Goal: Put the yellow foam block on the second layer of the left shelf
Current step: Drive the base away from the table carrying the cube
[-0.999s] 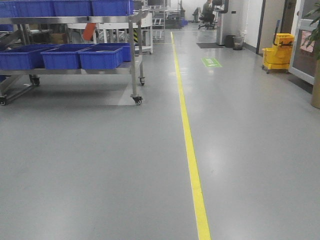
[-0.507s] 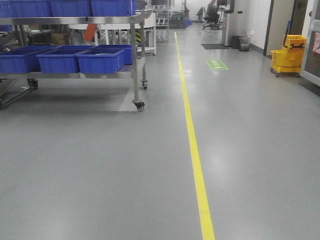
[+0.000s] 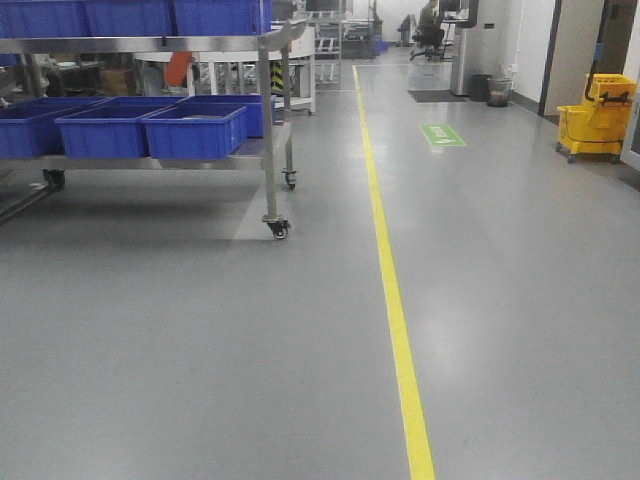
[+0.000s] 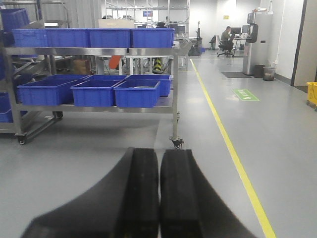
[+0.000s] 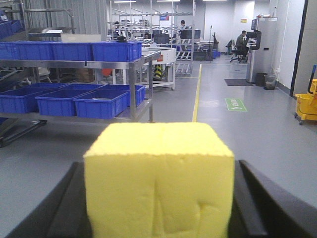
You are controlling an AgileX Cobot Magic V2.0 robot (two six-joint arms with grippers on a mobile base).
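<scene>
Front view: we saw a steel shelf cart (image 3: 268, 120) with blue bins (image 3: 195, 132) at left, near a yellow floor line (image 3: 395, 310).
Left wrist view: we saw the left fingers (image 4: 141, 188) pressed together, holding nothing.
Right wrist view: we saw the right fingers (image 5: 260, 208) clamping the yellow foam block (image 5: 159, 178).

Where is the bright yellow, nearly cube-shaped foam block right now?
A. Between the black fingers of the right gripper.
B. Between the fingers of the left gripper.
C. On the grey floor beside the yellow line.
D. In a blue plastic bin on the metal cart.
A: the right wrist view shows the yellow foam block held between the black fingers of the right gripper, while the left gripper is shut on nothing.
</scene>
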